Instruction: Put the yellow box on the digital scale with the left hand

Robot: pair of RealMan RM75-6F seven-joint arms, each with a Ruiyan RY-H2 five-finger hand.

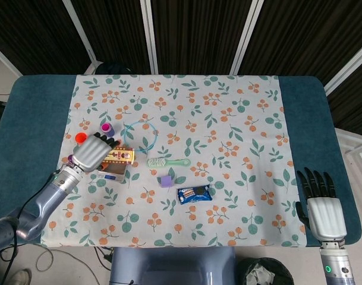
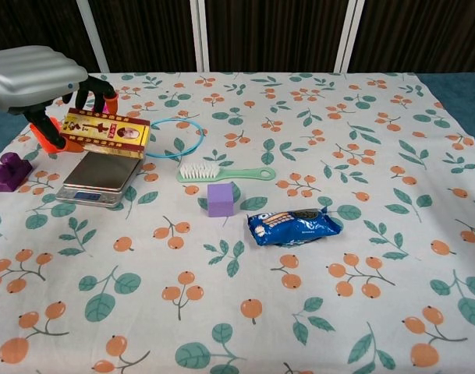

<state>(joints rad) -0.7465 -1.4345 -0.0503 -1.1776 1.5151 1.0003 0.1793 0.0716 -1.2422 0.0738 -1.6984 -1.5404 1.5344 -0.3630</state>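
My left hand [image 1: 90, 155] [image 2: 36, 78] grips the yellow box [image 1: 120, 156] [image 2: 106, 132], a flat red-and-yellow carton held level just above the digital scale [image 2: 103, 176] [image 1: 114, 173]. The scale is a small silver platform with a display on its front edge, at the left of the cloth. The box hangs over the scale's far part; whether it touches the platform is unclear. My right hand [image 1: 325, 209] hovers over the blue table edge at the far right, fingers spread, holding nothing.
Around the scale: an orange cup [image 2: 46, 134], a purple block [image 2: 8, 171], a purple cap [image 1: 107, 129] and a blue ring [image 2: 175, 139]. A green brush [image 2: 223, 173], a purple cube [image 2: 220, 199] and a blue snack packet [image 2: 294, 225] lie mid-cloth.
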